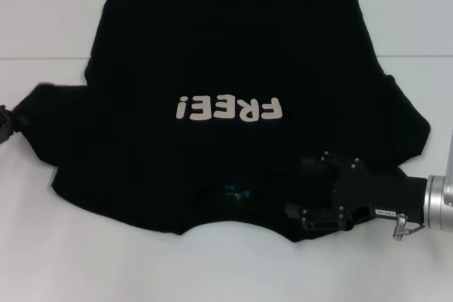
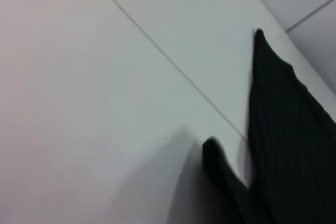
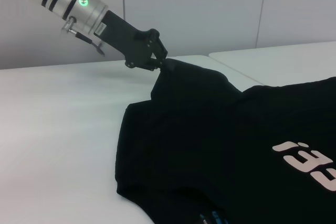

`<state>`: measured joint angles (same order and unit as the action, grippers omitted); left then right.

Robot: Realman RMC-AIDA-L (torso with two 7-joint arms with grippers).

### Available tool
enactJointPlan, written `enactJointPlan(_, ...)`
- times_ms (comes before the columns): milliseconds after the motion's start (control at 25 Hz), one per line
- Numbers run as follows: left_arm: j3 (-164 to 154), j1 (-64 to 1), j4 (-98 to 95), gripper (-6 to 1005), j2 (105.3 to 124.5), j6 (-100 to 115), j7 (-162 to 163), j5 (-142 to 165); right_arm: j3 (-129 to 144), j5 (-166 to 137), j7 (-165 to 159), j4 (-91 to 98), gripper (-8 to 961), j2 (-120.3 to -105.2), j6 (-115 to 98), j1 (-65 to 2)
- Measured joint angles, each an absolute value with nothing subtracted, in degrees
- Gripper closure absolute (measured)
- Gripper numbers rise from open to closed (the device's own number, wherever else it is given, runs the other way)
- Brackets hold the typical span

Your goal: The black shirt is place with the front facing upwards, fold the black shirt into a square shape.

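Note:
The black shirt (image 1: 226, 54) lies spread on the white table, front up. Its off-white "FREE!" lettering (image 1: 230, 109) faces away from me and the blue neck label (image 1: 233, 192) is on the near side. My left gripper (image 1: 6, 122) is at the far left edge, at the sleeve tip. In the right wrist view the left gripper (image 3: 157, 62) is shut on that sleeve and holds its corner raised off the table. My right gripper (image 1: 299, 189) lies low over the near right shoulder beside the collar, its jaws spread apart over the cloth.
The white table (image 1: 42, 19) has a seam line (image 1: 42, 59) running across under the shirt. Bare surface shows on both sides of the shirt and along the near edge. A pale wall (image 3: 210, 9) stands behind the table.

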<state>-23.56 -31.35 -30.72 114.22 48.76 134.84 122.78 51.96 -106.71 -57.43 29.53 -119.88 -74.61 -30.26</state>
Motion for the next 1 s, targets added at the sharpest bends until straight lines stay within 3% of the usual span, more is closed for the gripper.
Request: enactJointPlan(1000,-24.0,-35.2,-33.2,968,112.76,52.4,136.6,123.0,52.3,-106.7,-57.3,29.1,10,-119.97,-74.8,-30.3)
